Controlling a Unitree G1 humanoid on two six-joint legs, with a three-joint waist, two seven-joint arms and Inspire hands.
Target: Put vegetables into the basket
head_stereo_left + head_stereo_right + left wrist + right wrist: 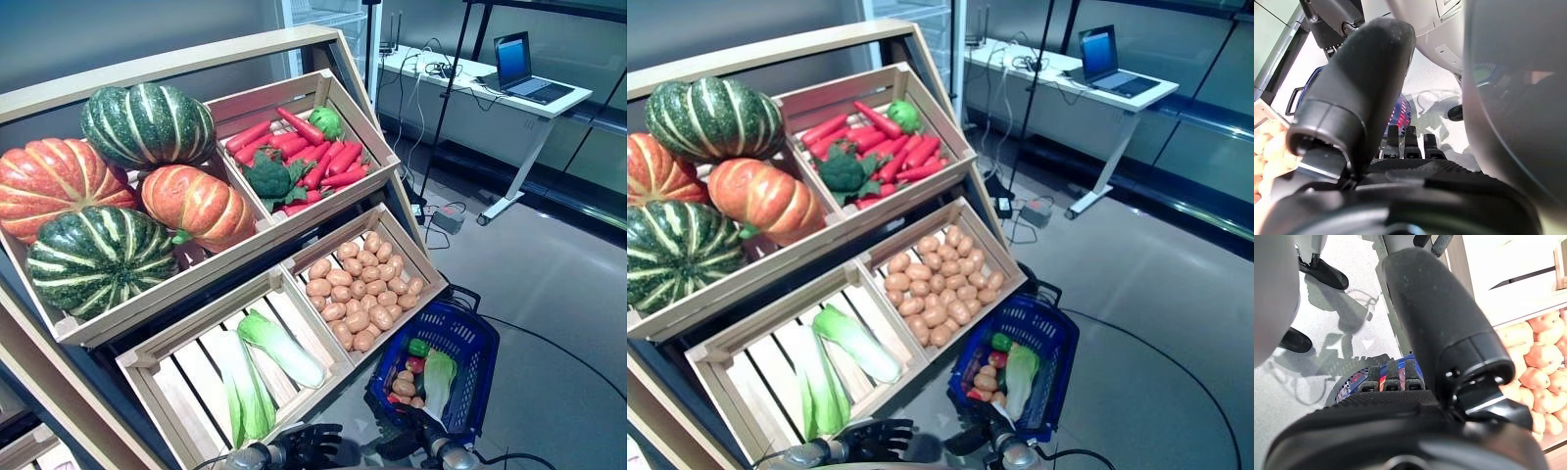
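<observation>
The blue basket [468, 345] sits on the floor just beside the potato crate [364, 290], low and close so produce from the slanted shelf can drop straight in; it already holds a cabbage [437, 376], potatoes, and red and green pieces. Two more cabbages [257, 364] lie in the lower-left crate. The left hand [312, 443] hangs low with relaxed fingers, holding nothing. The right hand [416, 436] seems equally empty, though its wrist view shows little
</observation>
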